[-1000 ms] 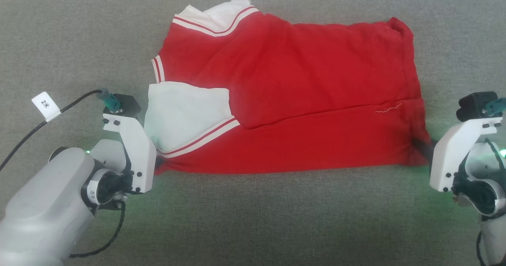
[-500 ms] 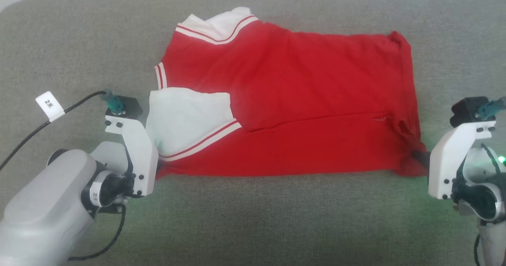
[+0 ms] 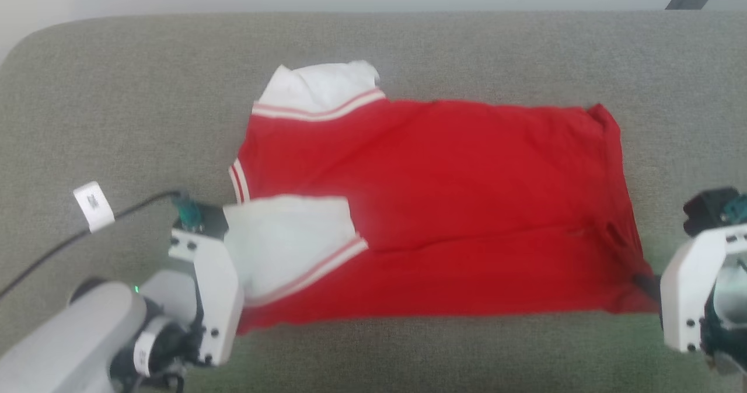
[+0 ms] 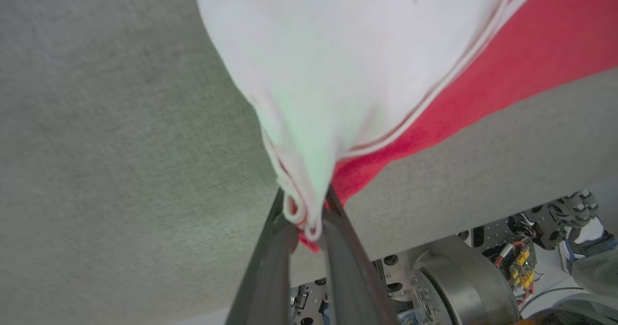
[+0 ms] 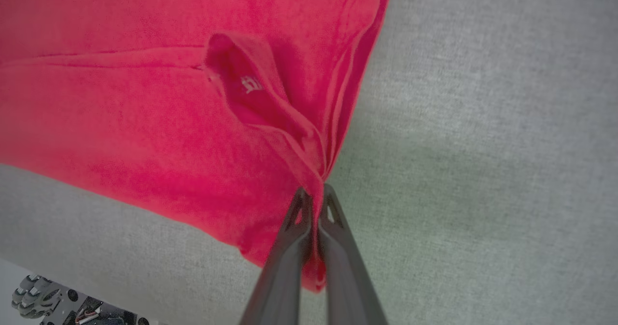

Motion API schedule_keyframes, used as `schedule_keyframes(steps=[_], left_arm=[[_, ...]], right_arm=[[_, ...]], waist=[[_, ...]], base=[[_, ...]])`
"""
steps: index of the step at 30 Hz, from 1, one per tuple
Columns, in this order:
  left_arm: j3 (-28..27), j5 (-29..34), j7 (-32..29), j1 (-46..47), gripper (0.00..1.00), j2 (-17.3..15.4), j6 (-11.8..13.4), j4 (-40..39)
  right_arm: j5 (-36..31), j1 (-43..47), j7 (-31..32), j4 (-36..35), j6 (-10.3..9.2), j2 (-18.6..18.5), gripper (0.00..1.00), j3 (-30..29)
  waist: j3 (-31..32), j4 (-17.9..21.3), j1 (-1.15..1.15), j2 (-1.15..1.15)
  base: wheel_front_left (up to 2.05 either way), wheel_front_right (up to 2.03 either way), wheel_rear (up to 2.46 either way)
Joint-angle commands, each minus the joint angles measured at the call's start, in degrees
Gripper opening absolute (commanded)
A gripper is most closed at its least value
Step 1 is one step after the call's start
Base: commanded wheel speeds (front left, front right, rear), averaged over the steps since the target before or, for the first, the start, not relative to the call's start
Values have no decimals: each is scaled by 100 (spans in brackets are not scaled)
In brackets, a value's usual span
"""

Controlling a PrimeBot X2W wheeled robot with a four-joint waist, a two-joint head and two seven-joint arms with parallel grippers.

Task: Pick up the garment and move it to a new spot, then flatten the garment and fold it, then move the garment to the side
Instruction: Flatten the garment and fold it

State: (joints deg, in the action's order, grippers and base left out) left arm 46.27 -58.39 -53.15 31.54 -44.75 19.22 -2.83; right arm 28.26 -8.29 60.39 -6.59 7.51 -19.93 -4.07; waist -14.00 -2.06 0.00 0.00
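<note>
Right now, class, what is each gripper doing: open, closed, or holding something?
Left gripper: closed on the garment at its white-sleeve corner.
Right gripper: closed on the garment's red corner.

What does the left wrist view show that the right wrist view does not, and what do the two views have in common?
Left wrist view: the left gripper is shut on the white sleeve with its striped trim, and metal machinery sits past the edge of the grey cushion.

Right wrist view: the right gripper is shut on a bunched red corner, near a fold with a small white mark.

Both: the red cloth of the garment against the grey cushion, with a gripper pinching one corner.
</note>
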Motion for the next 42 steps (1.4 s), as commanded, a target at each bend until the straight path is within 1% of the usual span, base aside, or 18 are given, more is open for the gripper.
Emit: schedule_keyframes(steps=[1,5,9,10,11,12,13,14,15,16,20,25,27,30,32,35,39,42], left_arm=[[33,-84,-39,-178,0,-41,87,-116],[85,-108,27,-401,0,-37,148,-199],[114,-159,91,-478,0,69,78,-43],[119,-170,109,-482,5,101,57,16],[123,-182,123,-475,21,121,19,74],[129,-161,143,-443,43,124,-11,122],[108,-142,179,-405,58,127,-18,196],[96,-132,188,-367,74,137,-40,234],[86,-115,215,-322,89,144,-71,250],[64,-99,236,-284,100,137,-82,266],[23,-75,172,-180,100,53,-92,228],[-76,83,-43,153,100,-232,3,-112],[-160,100,-92,338,100,-315,4,-255],[-320,193,4,665,100,-321,-49,-298],[-406,253,91,902,100,-275,-136,-182],[-506,365,241,1294,100,-163,-338,103],[-567,512,458,1824,100,-37,-681,629],[-611,641,613,2202,100,56,-910,1102]], right_arm=[[55,174,75,-75,-5,-15,0,-46],[105,401,60,-153,-5,44,0,-80],[92,470,65,2,-5,105,0,-12],[77,454,36,45,-4,108,0,10],[58,420,-5,70,-4,108,0,43],[40,388,-39,97,-5,99,16,77],[20,352,-91,135,-5,93,42,95],[1,310,-149,167,-4,96,72,101],[-17,289,-196,208,-5,89,92,117],[-17,277,-234,241,-4,75,100,124],[-6,181,-382,263,-4,31,100,88],[8,78,-655,167,-4,-22,100,-49],[33,-7,-901,72,-4,13,100,-130],[63,-163,-1448,-74,-4,95,100,-151],[71,-321,-1923,-161,-4,166,100,-151],[-36,-529,-2722,-224,-4,254,100,-63],[-208,-784,-3753,-278,-4,331,100,150],[-363,-903,-4363,-266,-4,356,100,347]], waist=[[6,5,0,0],[0,28,0,0],[-9,52,0,0],[-14,57,0,0],[-22,63,0,0],[-28,68,0,0],[-35,75,0,0],[-42,83,0,0],[-48,86,0,0],[-52,89,0,0],[-54,104,0,0],[-64,162,0,0],[-90,197,0,0],[-147,277,0,0],[-200,354,0,0],[-301,496,0,0],[-476,735,0,0],[-624,923,0,0]], base=[[0,0,0],[0,0,0],[0,0,0],[0,0,0],[0,0,0],[0,0,0],[0,0,0],[0,0,0],[0,0,0],[0,0,0],[0,0,0],[0,0,0],[0,0,0],[0,0,0],[0,0,0],[0,0,0],[0,0,0],[0,0,0]])
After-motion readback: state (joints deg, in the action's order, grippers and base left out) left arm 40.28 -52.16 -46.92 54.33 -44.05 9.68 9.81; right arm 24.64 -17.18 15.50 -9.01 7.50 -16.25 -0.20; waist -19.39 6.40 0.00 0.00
